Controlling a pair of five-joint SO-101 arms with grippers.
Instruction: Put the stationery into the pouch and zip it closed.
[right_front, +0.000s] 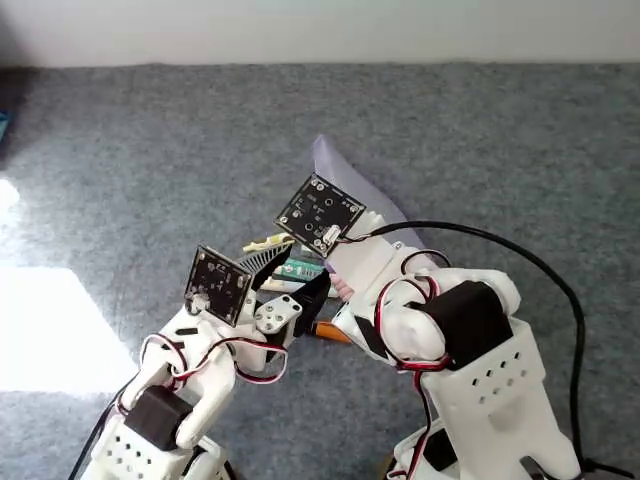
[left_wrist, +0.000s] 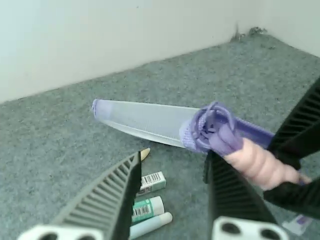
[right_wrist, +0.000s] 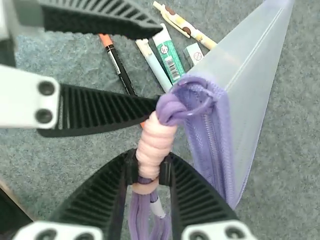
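The right gripper (right_wrist: 148, 167) is clenched on the pink cord pull (right_wrist: 152, 140), which is tied by a purple loop (right_wrist: 187, 97) to the zipper end of the translucent pouch (right_wrist: 250, 85). The left gripper (left_wrist: 172, 165) hangs released, its jaws spread, just beside that same end of the pouch. On the grey carpet (right_wrist: 75, 165) beside the pouch lie the stationery: an orange-and-black marker (right_wrist: 116, 60), a white pen (right_wrist: 152, 62), a green-labelled tube (right_wrist: 169, 52), a small eraser (right_wrist: 195, 51) and a cream pen (right_wrist: 182, 25).
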